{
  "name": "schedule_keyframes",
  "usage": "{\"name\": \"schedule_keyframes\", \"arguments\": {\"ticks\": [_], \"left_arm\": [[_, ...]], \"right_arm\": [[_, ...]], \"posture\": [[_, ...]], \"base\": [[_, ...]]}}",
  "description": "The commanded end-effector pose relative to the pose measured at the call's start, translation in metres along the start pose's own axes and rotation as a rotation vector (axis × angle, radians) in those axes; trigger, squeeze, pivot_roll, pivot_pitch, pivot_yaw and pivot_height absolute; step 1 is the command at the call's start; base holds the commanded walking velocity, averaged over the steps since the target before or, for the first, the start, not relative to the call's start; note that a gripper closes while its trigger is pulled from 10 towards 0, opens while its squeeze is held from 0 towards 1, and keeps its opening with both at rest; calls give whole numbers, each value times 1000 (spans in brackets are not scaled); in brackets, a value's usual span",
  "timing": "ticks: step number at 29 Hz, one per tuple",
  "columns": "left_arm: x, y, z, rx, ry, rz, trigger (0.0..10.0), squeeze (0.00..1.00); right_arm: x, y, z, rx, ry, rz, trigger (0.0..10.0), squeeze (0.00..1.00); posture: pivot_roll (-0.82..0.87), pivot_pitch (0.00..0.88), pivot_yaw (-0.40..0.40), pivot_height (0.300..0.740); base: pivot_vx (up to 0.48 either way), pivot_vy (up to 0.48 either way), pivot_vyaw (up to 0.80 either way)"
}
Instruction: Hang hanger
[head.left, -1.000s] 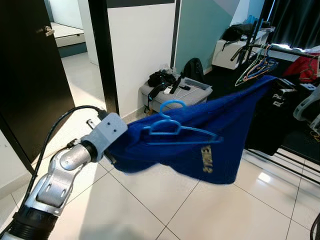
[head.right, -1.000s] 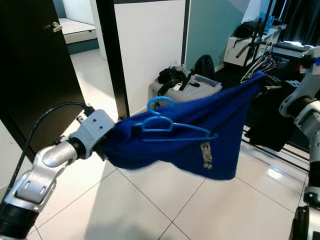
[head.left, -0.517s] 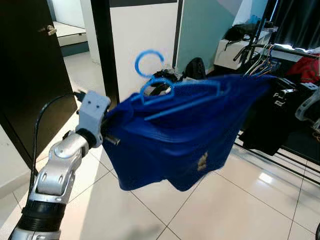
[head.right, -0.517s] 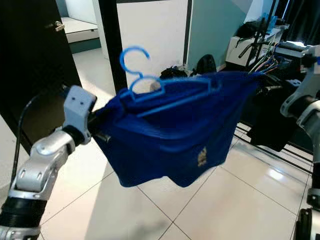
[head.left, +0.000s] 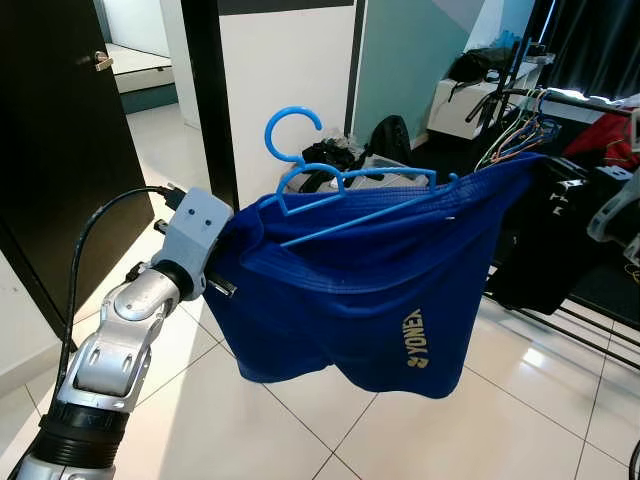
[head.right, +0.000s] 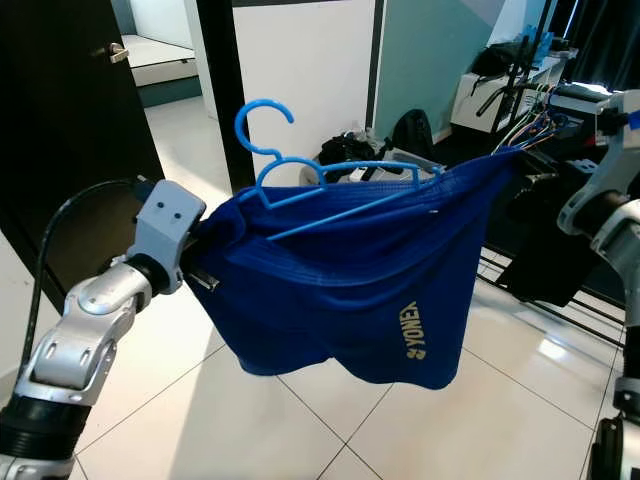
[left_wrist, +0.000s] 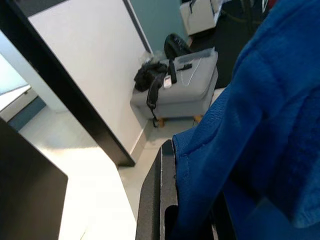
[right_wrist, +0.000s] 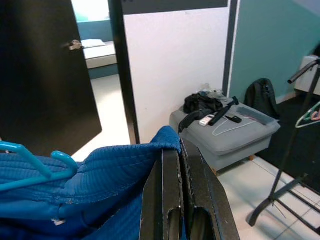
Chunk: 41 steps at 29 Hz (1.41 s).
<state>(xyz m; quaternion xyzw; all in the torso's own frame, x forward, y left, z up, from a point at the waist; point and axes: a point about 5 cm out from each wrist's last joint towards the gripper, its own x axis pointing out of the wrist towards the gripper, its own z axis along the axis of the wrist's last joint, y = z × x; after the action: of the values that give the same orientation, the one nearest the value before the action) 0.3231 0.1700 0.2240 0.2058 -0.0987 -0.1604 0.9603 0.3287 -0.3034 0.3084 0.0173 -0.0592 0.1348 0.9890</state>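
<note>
Left gripper (left_wrist: 172, 220): fingers closed on one edge of the blue shorts (head.left: 370, 290).
Right gripper (right_wrist: 177, 220): fingers pinched shut on the opposite edge, shorts stretched between the two.
Hanger (head.left: 345, 190): light blue, lying tilted on top of the shorts, hook up.
Surroundings: grey ottoman (right_wrist: 227, 135) with dark clutter behind; clothes rack (head.left: 545, 100) with hangers beyond the right side; dark door (head.left: 60, 150) at left.
Change: shorts had dropped slightly since half a second earlier.
Writing: "YONEX" in gold on the shorts.
</note>
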Motion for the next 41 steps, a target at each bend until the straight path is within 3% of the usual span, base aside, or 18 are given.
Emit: {"name": "schedule_keyframes", "arguments": {"ticks": [1,6,11,14,21,24,31,41], "left_arm": [[-3,4,5,16,-34,7,0,0],[-5,8,8,44,-55,6,0,0],[-5,6,12,22,-77,-1,0,0],[-4,-3,23,-9,-142,-61,0,0],[-4,-11,22,42,-154,-118,0,0],[-6,-14,27,0,-198,-154,0,0],[-7,-16,29,-9,-207,-174,0,0],[-8,-24,9,153,-99,-222,0,0]], "right_arm": [[2,-3,0,5,-1,-31,0,0],[4,-5,3,15,0,-53,0,0],[4,-7,1,17,8,-66,0,0],[3,-12,-1,27,18,-107,0,0],[5,-11,2,36,3,-98,0,0],[5,-10,2,37,5,-97,0,0],[5,-11,2,35,6,-97,0,0],[10,8,13,25,-25,-2,0,0]], "posture": [[-78,0,-50,740],[-73,0,-52,740],[-74,0,-53,740],[-75,0,-52,740],[-76,0,-49,740],[-77,0,-49,740],[-76,0,-51,740],[-80,0,-46,740]], "base": [[0,0,0],[0,0,0],[0,0,0],[0,0,0],[0,0,0],[0,0,0],[0,0,0],[0,0,0]]}}
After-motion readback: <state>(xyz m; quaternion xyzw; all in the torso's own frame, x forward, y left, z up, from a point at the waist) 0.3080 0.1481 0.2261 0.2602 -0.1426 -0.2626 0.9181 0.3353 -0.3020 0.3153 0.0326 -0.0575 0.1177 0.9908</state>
